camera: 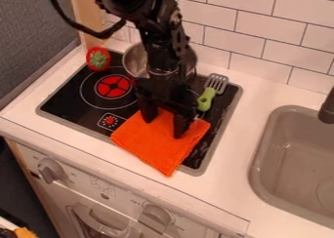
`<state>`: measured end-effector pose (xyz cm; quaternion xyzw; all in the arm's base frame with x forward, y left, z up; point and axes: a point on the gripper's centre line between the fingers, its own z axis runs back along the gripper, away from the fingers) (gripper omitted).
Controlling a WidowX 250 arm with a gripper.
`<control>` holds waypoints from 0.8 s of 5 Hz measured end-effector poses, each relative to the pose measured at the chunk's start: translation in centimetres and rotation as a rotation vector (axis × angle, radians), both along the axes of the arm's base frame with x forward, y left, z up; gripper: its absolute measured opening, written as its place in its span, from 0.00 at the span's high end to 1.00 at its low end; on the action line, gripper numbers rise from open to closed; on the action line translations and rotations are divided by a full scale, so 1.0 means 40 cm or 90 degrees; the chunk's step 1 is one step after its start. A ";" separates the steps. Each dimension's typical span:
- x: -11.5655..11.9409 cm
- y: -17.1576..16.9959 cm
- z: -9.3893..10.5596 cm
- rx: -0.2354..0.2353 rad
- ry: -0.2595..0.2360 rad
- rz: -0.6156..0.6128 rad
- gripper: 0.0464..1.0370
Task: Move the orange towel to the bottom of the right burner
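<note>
My gripper (165,124) hangs over the front right part of the black stove, its two fingers spread apart. Beneath and between them lies the orange towel (158,145), spread fairly flat with one corner pointing to the front. The fingertips overlap the towel's upper part; whether they touch it I cannot tell. The towel covers the stove's front edge and laps onto the white counter. The right burner is hidden by the arm and the towel.
A metal pot (135,60) stands at the back, partly behind the arm. A red tomato (98,59) is at the back left, near the left burner (114,87). A green-handled spatula (206,98) lies right of the gripper. The sink (262,154) is at the right.
</note>
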<state>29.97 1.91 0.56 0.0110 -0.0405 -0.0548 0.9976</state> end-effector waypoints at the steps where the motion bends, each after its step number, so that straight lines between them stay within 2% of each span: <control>1: -0.013 0.021 -0.002 -0.005 -0.008 0.008 0.04; 2: -0.021 0.059 -0.002 -0.005 -0.004 0.021 0.04; 4: 0.003 0.188 -0.001 -0.002 0.007 0.058 0.04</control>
